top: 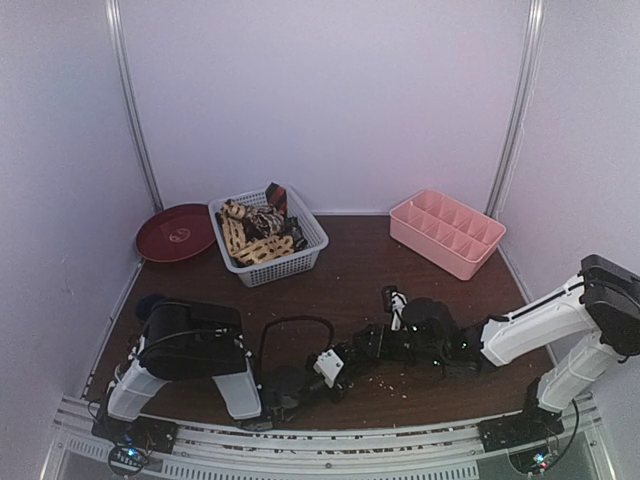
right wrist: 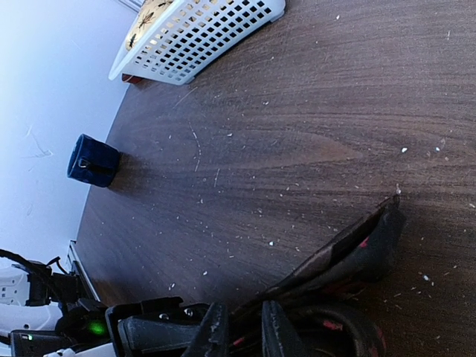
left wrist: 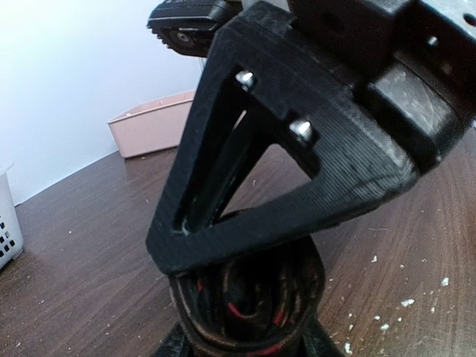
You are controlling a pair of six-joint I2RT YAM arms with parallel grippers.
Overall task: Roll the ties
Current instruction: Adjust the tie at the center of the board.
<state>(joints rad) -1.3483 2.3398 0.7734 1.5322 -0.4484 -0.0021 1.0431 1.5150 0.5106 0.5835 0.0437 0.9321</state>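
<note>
Overhead, the left gripper [top: 352, 353] and right gripper [top: 392, 345] meet well in front of the basket [top: 268, 262]; what lies between them is too dark to make out. Left wrist: a rolled dark tie [left wrist: 245, 297] with red flecks, its bottom cut off; this gripper's hold is unclear. Right wrist: fingers [right wrist: 216, 331] pinch that tie.

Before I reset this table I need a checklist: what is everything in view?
rolled tie: one, dark with red marks, mid-table between the grippers
basket ties: several, tan-and-cream and dark, piled in the basket
basket: one, white, back left of centre
plate: one, dark red, back left
tray: one, pink, divided, back right
mug: one, dark blue, left edge
table: one, dark brown, speckled with pale crumbs
left gripper: one, black, either side of the rolled tie
right gripper: one, black, fingers close together in the rolled tie
</note>
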